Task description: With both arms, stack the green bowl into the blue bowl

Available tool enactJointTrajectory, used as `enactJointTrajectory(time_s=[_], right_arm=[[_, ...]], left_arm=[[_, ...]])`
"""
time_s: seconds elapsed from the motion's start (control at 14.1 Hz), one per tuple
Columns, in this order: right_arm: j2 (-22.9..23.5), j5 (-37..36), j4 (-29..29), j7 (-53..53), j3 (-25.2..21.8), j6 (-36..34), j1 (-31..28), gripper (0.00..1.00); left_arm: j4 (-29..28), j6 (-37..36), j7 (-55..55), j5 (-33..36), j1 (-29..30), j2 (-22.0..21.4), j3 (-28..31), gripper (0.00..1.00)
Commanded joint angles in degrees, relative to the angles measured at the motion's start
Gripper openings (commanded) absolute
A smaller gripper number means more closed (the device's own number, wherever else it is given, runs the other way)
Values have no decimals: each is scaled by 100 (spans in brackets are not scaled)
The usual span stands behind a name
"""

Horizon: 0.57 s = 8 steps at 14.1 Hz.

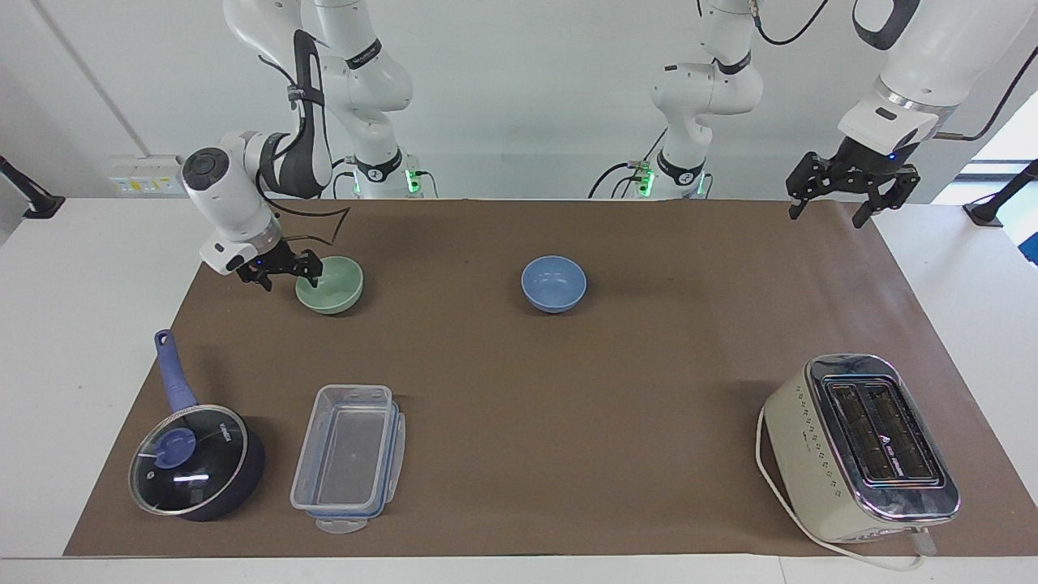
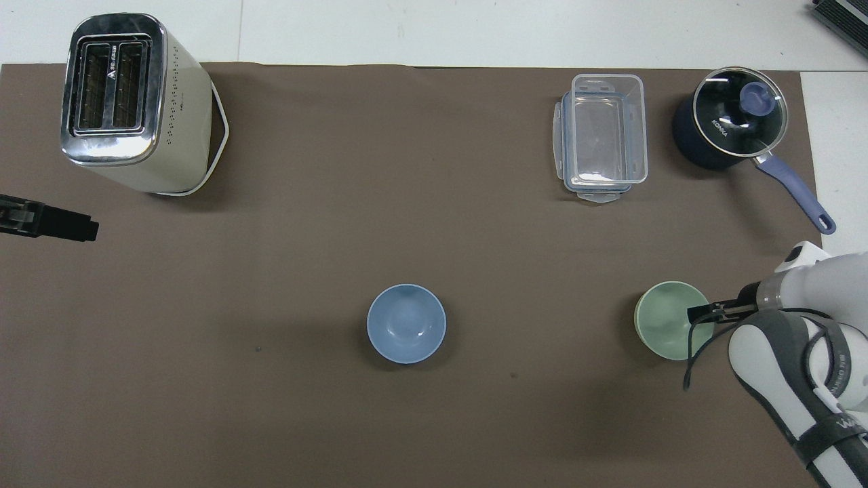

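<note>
Right gripper [image 1: 289, 284] is low at the green bowl [image 1: 336, 296], on the bowl's side toward the right arm's end of the counter [image 1: 49, 324]. Fingers apart: one fingertip sits at the bowl's rim, looks just inside it, the other is outside the bowl. Not clamped, can't tell if a finger actually touches the rim. Right arm is bent down from its base w/ forearm low and the gripper pointing straight down at the bowl.

Green bowl is upright on the brown mat [image 1: 568, 389] toward the right arm's end, nothing in it.

Farther from the robots than the green bowl: dark blue saucepan [image 1: 195, 462] w/ glass lid on, handle pointing toward the robots. Just beside it is a clear plastic container [image 1: 349, 458], clear lid on top, nothing inside.

Blue bowl [image 1: 554, 284] is upright near mid-mat, about as near the robots as the green bowl and well apart from it, nothing in it.

Toaster [image 1: 864, 446] is at the left arm's end, farther from the robots, slots up.

Left gripper [image 1: 827, 217] hangs raised over the mat corner at the left arm's end, fingers apart, holding nothing. Left arm waits.
</note>
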Motion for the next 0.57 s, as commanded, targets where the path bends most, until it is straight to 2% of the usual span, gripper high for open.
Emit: enactJointTrajectory(time_s=[0.0,0.07,0.28,0.5], right_arm=[[-137,-1,-186,-109,34,116,-45,22],[-128,8,-178,-83,34,124,-36,0],[-32,8,-73,-47,34,116,-1,0],[-83,8,217,-108,52,-199,16,0]], left_arm=[[157,-167,32,71,99,54,-55,100],[157,-167,23,71,99,54,-55,100],[157,-167,23,71,90,54,-55,100],[157,-176,23,71,90,54,-55,100]])
